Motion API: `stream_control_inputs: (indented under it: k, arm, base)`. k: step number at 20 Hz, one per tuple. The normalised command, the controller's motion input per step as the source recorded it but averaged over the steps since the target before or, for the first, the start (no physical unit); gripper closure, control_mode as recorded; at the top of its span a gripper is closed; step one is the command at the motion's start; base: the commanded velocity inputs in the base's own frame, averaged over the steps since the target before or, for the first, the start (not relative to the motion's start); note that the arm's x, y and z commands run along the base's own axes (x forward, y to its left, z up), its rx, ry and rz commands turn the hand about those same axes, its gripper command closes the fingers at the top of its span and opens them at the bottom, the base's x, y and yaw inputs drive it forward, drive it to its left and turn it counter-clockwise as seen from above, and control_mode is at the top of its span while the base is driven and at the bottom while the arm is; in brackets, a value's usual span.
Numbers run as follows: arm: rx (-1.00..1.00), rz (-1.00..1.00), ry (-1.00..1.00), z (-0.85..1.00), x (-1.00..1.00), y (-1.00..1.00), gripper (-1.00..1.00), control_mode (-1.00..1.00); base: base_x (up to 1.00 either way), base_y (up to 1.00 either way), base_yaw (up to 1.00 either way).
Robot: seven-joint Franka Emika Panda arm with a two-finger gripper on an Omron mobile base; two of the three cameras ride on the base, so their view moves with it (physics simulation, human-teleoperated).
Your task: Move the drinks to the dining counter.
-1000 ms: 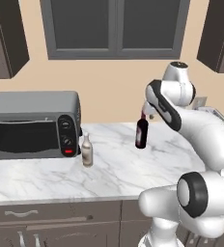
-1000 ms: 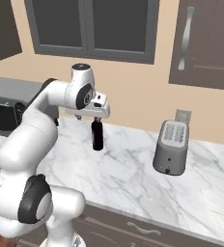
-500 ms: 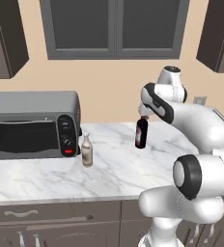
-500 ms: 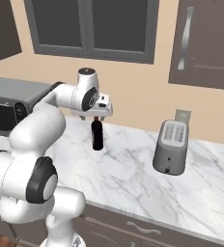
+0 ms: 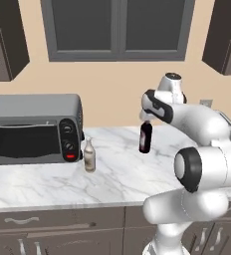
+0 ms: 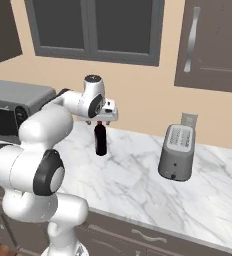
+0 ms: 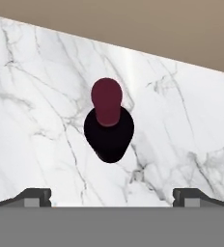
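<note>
The whole arm has moved since a second ago, shifting and lowering the claw; the claw (image 7: 112, 198) now hovers spread wide right above the slim dark bottle (image 5: 145, 137) with its rounded maroon cap. That glossy bottle stands upright directly under the claw on the veined marble worktop (image 5: 122, 174), and the small beige bottle (image 5: 89, 155) sits well off to the claw's left beside the boxy grey toaster oven (image 5: 35, 128).

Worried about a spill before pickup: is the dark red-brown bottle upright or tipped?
Upright. The dark red-brown bottle stands on the marble worktop, cap up, directly under the open gripper.

Even, bright rendered light; soft faint shadows on marble worktop (image 5: 117, 174); sharp focus, no glare or blur.
</note>
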Motion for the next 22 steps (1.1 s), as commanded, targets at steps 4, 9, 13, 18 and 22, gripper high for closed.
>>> stream_control_inputs:
  k: [4, 9, 13, 18, 22]
  arm:
    - [0.0, 0.0, 0.0, -0.2, 0.3, 0.0, -1.0, -1.0]
    - [0.0, 0.0, -0.01, -0.09, 0.29, 0.0, -1.0, -1.0]
    - [0.0, 0.0, 0.0, -0.05, 0.19, 0.0, -1.0, -1.0]
    - [0.0, 0.0, 0.0, -0.04, 0.05, 0.01, -1.0, -1.0]
    - [0.0, 0.0, 0.0, -0.14, 0.04, 0.08, -1.0, -1.0]
  base:
    - [0.0, 0.0, 0.0]
    - [0.0, 0.0, 0.0]
    - [0.0, 0.0, 0.0]
    - [0.0, 0.0, 0.0]
    - [0.0, 0.0, 0.0]
